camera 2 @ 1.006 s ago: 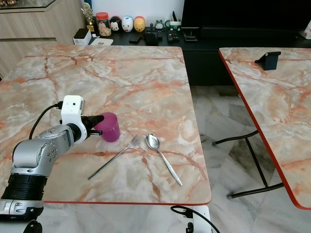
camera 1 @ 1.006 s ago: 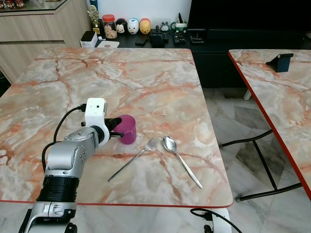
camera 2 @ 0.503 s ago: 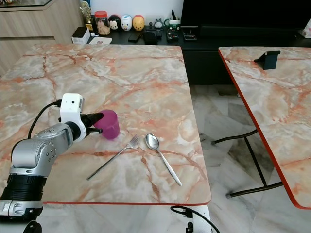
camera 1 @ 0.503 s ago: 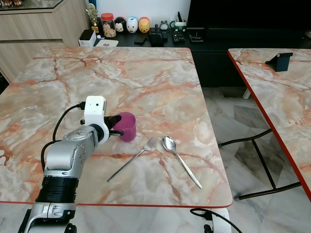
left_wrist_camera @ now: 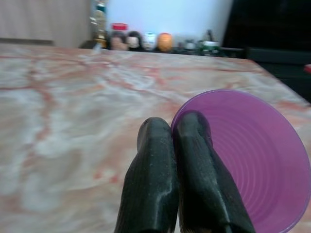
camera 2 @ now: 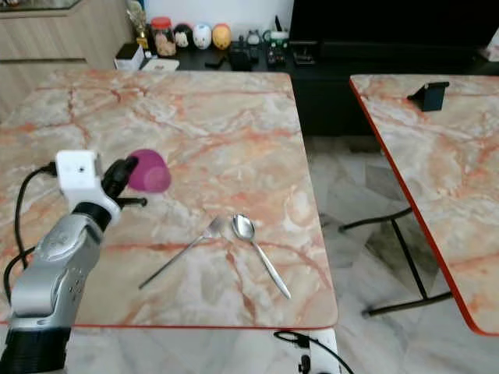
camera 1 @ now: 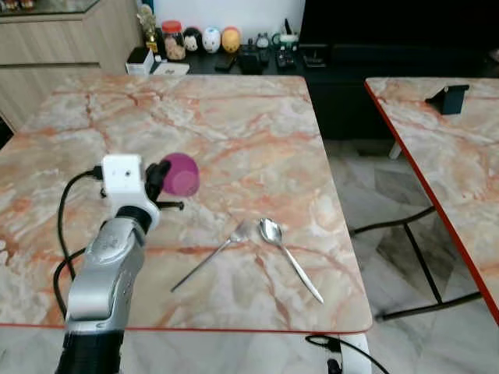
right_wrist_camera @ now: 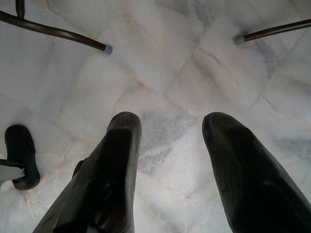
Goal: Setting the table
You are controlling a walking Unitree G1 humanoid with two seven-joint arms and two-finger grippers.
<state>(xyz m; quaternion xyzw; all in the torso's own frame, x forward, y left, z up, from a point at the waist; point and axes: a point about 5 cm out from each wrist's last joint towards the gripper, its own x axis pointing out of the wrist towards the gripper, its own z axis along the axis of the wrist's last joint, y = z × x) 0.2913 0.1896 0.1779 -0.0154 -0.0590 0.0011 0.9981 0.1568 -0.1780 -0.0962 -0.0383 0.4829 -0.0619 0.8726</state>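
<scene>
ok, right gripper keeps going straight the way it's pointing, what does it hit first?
The floor. The right gripper hangs open, pointing down at bare pale tiles, with nothing between the fingers and them. Dark table legs lie off to the sides, out of line. Depth is unclear.

At the top of your frame, a black low cabinet [camera 1: 343, 70] holds a red-lidded jar [camera 1: 173, 40], round toy figures [camera 1: 211, 39] and a white box [camera 1: 141, 60]. At your upper right, a second marble table [camera 1: 460, 164] carries a dark blue stand [camera 1: 447, 99]. Pale floor tiles [camera 1: 390, 234] fill the gap between.
</scene>
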